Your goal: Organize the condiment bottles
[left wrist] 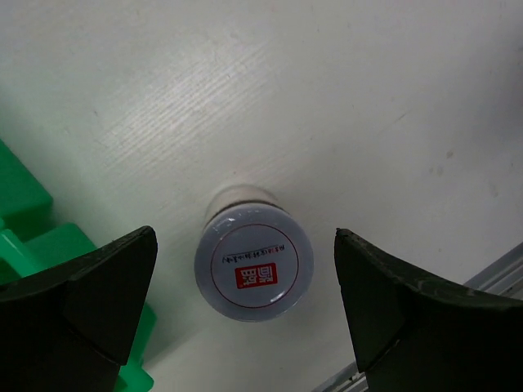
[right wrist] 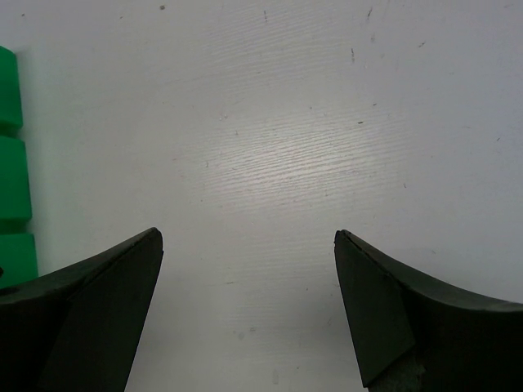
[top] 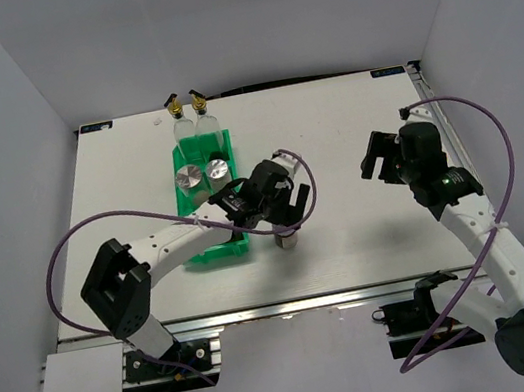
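Condiment jar (left wrist: 254,272) stands on the table (left wrist: 327,82) beside a green bin (left wrist: 24,204), under the left gripper (left wrist: 245,241), whose jaws are spread wide. The right gripper (right wrist: 248,238) also has its jaws apart.

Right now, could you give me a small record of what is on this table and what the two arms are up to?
left end effector: open, over the white jar, a finger on each side, not touching
white jar: upright on the table, beside the green bin, outside it
right end effector: open, empty, over bare table
green bin: partly hidden by the left arm
glass bottles: two, upright, at the bin's far end
silver-lidded containers: two, side by side in the next compartment
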You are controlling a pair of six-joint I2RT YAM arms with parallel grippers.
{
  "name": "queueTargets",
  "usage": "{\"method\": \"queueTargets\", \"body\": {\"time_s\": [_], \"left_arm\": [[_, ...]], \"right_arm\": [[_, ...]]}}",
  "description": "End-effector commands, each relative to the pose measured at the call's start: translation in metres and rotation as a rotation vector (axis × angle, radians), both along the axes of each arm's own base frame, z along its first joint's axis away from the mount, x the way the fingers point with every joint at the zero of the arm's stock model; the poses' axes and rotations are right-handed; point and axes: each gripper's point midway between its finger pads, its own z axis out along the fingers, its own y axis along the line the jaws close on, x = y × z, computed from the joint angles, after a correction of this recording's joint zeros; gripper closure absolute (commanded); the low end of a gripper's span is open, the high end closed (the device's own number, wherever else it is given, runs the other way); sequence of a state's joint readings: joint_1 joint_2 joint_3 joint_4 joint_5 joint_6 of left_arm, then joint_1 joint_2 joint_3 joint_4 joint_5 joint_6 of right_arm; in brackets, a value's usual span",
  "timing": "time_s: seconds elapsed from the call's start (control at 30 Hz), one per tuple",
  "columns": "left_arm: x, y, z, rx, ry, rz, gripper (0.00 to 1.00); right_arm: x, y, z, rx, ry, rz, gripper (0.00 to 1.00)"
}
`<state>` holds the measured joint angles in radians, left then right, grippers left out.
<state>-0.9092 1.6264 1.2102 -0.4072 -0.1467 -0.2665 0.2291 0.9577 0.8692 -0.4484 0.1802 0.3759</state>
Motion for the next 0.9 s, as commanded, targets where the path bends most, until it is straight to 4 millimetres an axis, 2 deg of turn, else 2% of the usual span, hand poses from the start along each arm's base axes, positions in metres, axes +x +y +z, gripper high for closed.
{"method": "queueTargets", "body": {"time_s": [0.0, 0.03, 0.17, 0.37, 0.5, 0.53, 0.63, 0.67, 0.7, 0.77, 0.8, 0.87], "left_arm": [[-0.017, -0.006, -0.001, -0.016, 0.034, -0.073, 0.02], [-0.021, -0.008, -0.008, -0.021, 0.052, -0.087, 0.02], [-0.032, -0.010, -0.013, -0.011, 0.057, -0.114, 0.02], [-0.023, 0.004, -0.036, 0.106, 0.047, -0.047, 0.02], [-0.017, 0.001, -0.038, 0.135, 0.030, -0.034, 0.10], [-0.016, 0.001, -0.038, 0.138, 0.029, -0.031, 0.21], [-0.012, -0.002, -0.037, 0.147, 0.020, -0.023, 0.43], [-0.011, -0.002, -0.036, 0.146, 0.018, -0.021, 0.58], [-0.010, -0.003, -0.034, 0.141, 0.014, -0.016, 0.64], [-0.004, -0.005, -0.024, 0.126, -0.008, 0.010, 0.86], [0.000, -0.004, -0.019, 0.124, -0.025, 0.032, 1.00], [0.008, -0.009, 0.002, 0.085, -0.067, 0.050, 1.00]], "right_arm": [[0.001, 0.001, 0.007, 0.001, -0.034, 0.019, 0.11], [0.001, 0.000, 0.007, -0.001, -0.036, 0.015, 0.11], [0.001, -0.001, 0.009, 0.000, -0.042, 0.014, 0.10], [0.000, -0.001, 0.008, 0.001, -0.043, 0.017, 0.11], [-0.001, 0.001, 0.011, 0.005, -0.051, 0.024, 0.11], [-0.001, 0.001, 0.011, 0.004, -0.053, 0.027, 0.11], [-0.001, 0.000, 0.013, 0.005, -0.061, 0.022, 0.11], [-0.001, 0.000, 0.013, 0.006, -0.061, 0.024, 0.11], [-0.002, 0.000, 0.013, 0.006, -0.061, 0.024, 0.11], [-0.002, 0.000, 0.013, 0.006, -0.062, 0.026, 0.10], [-0.002, 0.000, 0.012, 0.007, -0.062, 0.025, 0.11], [-0.002, 0.000, 0.013, 0.007, -0.068, 0.024, 0.11]]}}
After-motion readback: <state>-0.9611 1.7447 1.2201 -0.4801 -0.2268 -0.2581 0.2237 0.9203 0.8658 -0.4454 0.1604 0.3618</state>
